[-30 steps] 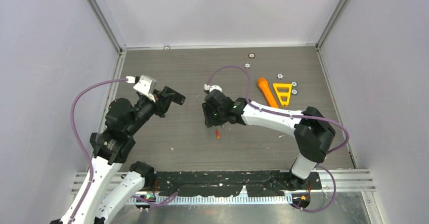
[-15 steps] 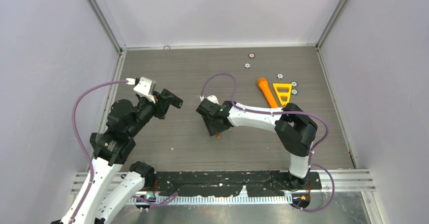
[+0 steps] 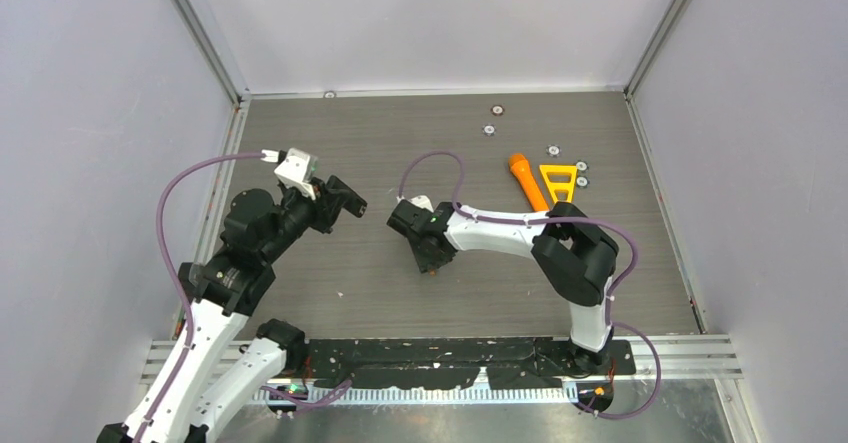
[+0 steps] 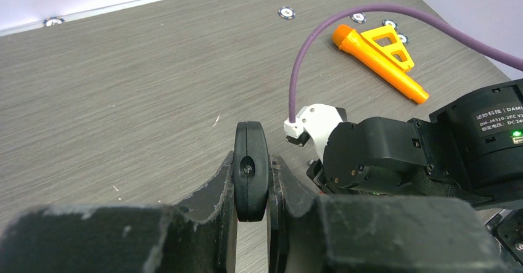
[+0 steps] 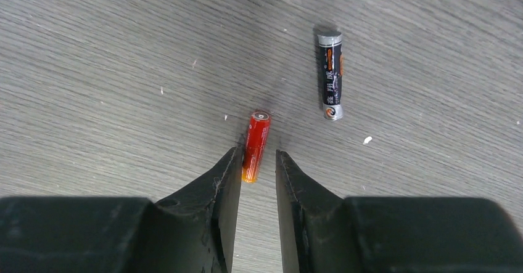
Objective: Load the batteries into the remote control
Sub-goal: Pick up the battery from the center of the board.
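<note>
- Grey wood-grain bench [image 3: 400,133], enclosed by pale lilac walls [image 3: 100,113].
- Your left end effector [image 4: 251,165] is clamped on the remote control [image 4: 250,190], which sits edge-on between both fingers.
- Your right end effector [image 5: 257,156] is low over the bench with its fingers apart. The tips flank the near end of the red-orange battery [image 5: 255,134], which lies flat on the bench and is not gripped.
- The dark grey battery [image 5: 331,76] lies flat near the red-orange one, roughly parallel to it. Its print is too small to read.
- The motor label [image 4: 496,122] on your right arm reads "DAMI", "DM-J4310-2EC" and "DC 24", cut off at the frame edge.
- The orange flashlight [image 4: 377,63] touches the yellow triangular frame [image 4: 385,39], well apart from the batteries.
</note>
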